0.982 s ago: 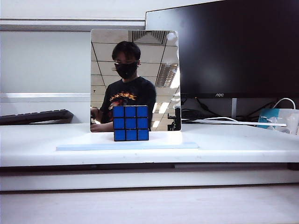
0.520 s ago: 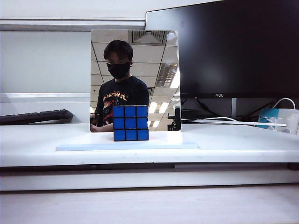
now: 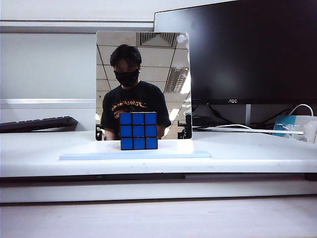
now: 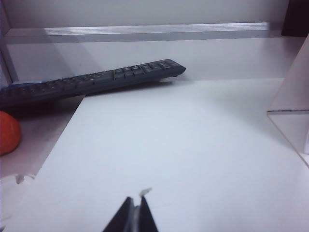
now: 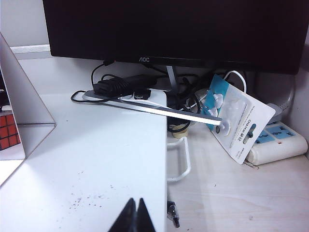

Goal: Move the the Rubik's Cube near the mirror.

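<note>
The Rubik's Cube (image 3: 138,130) stands with its blue face forward on the white table, directly in front of the mirror (image 3: 142,74) and close against its lower edge. The mirror is upright and reflects ceiling tiles and a masked person. In the right wrist view a red side of the cube (image 5: 8,129) shows at the picture's edge beside the mirror (image 5: 21,96). My right gripper (image 5: 135,205) is shut and empty over the white surface, well apart from the cube. My left gripper (image 4: 135,202) is shut and empty on the mirror's other side, with the mirror's edge (image 4: 292,92) off to one side.
A black AOC monitor (image 3: 247,54) stands behind the mirror on the right, with cables, a power strip (image 5: 277,142) and a blue-white packet (image 5: 236,121) below it. A dark keyboard (image 4: 91,79) lies at the back left, an orange object (image 4: 7,133) near it. A pale board (image 3: 133,155) lies under the cube.
The person's reflection in the mirror has shifted and straightened. The cube and the mirror have stayed where they were.
</note>
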